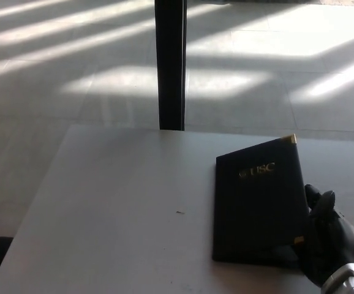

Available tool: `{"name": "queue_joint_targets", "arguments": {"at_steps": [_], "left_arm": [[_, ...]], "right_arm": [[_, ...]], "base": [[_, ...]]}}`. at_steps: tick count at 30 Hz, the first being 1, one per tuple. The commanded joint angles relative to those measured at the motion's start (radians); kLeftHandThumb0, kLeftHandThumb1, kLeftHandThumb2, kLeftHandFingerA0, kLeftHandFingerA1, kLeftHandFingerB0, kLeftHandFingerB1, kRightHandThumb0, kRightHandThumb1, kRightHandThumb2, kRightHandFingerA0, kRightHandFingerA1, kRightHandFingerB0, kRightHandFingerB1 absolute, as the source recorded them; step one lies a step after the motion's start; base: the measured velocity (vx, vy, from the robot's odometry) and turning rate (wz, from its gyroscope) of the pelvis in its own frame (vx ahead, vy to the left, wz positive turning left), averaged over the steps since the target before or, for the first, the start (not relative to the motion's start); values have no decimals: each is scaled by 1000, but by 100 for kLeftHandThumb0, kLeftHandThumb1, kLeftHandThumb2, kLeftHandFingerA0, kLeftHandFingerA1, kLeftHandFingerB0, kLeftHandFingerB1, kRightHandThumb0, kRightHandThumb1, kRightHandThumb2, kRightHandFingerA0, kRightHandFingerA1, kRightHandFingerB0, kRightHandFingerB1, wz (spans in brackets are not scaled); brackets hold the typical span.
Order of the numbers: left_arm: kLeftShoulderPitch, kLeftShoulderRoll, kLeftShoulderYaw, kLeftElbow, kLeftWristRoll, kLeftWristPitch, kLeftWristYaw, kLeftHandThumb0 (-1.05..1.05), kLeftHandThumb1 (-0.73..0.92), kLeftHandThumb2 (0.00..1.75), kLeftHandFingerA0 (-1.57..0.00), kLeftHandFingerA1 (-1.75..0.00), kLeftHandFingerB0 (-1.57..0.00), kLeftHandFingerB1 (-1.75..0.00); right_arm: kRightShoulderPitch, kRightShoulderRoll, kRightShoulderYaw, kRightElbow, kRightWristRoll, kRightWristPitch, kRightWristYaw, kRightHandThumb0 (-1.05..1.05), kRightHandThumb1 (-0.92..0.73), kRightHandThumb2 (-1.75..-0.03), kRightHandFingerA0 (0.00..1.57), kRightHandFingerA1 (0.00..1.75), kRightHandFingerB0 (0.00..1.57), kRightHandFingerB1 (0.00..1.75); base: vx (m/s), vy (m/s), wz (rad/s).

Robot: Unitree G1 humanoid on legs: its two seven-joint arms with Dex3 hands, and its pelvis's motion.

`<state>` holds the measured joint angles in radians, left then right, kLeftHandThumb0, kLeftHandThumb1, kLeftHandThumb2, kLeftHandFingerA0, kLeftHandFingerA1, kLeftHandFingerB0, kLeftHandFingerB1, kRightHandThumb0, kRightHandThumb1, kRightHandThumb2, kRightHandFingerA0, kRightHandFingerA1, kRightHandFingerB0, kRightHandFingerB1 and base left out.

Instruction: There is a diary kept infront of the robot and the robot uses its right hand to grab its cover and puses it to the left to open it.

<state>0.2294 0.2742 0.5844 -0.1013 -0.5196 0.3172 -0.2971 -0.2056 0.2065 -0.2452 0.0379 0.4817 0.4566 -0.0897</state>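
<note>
A dark diary [258, 205] with gold "USC" lettering and gold corner caps lies closed on the right part of the grey table [128, 208]. Its cover sits slightly raised along the right side. My right hand [330, 240] comes in from the lower right and rests against the diary's lower right corner, hiding the near corner caps. Whether it has hold of the cover's edge is hidden by the back of the hand. My left hand does not show.
A black vertical post [170, 64] stands just behind the table's far edge. Beyond it is a tiled floor [73, 73] with stripes of sunlight. The table's left edge runs diagonally toward the lower left.
</note>
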Motion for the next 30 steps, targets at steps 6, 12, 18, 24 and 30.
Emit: {"name": "queue_joint_targets", "arguments": {"at_steps": [6,12,18,24,30], "left_arm": [[-3,-3,-15,22,4,-41,-14,-76,74,62,-37,-49,-38,-42],[-1,-15,-41,19,11,-32,-3,-79,61,102,-35,-57,-32,-52],[0,-16,-56,36,13,-34,-8,-69,58,102,-38,-61,-19,-49],[5,-16,-84,51,34,-52,-9,-74,74,66,-37,-47,-33,-40],[-1,-10,-114,41,51,-55,-6,-71,79,64,-40,-46,-36,-40]], "right_arm": [[46,92,60,-22,7,12,-56,-95,-78,-120,12,37,0,28],[19,113,161,-85,0,1,-76,-95,-78,-119,9,35,0,26],[-129,73,264,-169,-48,17,-120,-89,-79,-120,8,45,3,33],[-252,-1,395,-202,-172,46,-96,-88,-76,-118,11,44,0,37],[-297,-90,646,-116,-400,-21,-81,-39,-49,-113,0,52,0,51]], "base": [[0,0,0],[0,0,0],[0,0,0],[0,0,0],[0,0,0]]}}
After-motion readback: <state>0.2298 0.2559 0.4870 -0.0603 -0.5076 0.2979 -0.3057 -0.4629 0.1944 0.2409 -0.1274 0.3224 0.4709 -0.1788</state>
